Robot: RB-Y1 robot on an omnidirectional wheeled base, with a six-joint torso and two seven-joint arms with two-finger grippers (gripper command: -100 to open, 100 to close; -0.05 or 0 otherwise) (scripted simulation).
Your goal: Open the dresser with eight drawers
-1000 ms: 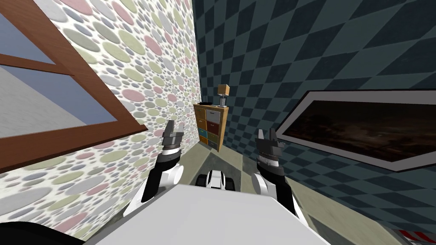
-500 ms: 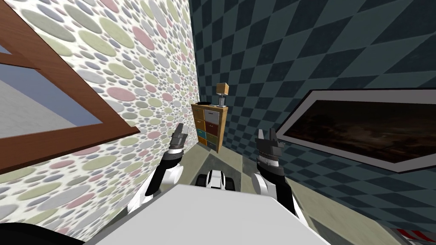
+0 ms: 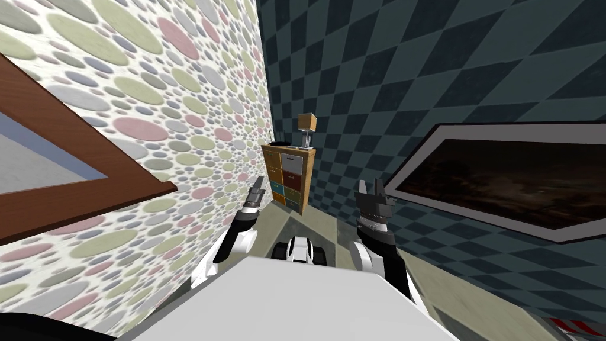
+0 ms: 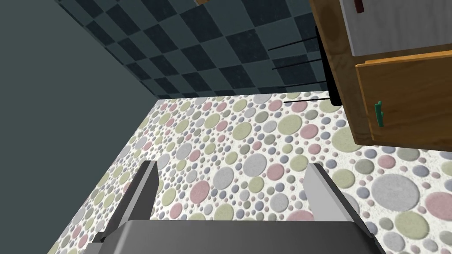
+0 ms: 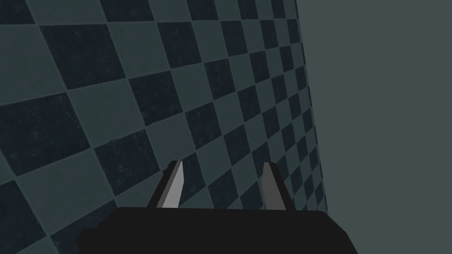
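- The dresser [image 3: 290, 177] stood just above the middle of the head frame, in the corner where the dotted wall [image 3: 195, 118] met the checkered wall [image 3: 355, 89], well apart from both claws.
- The left claw [image 3: 256, 194] sat left of centre, spread wide and empty, and looked close to the dotted wall. I judged that swinging that arm further left risked scraping it.
- The right claw [image 3: 371, 189], right of centre, showed a narrower gap and held nothing.
- Reaching from there would likely have fallen short, so the base had to close in first.
- In the left wrist view the green handle [image 4: 378, 113] at right looked small and thin. A slightly skewed approach could slip off it.
- A hard pull might rock the lamp [image 3: 306, 127] standing on the dresser top.
- Counted:
  - one dresser
  - eight drawer fronts, as far as I could tell, in two columns of four
  - one lamp
  - one dark flat box [image 3: 280, 143] beside the lamp
  - two claws
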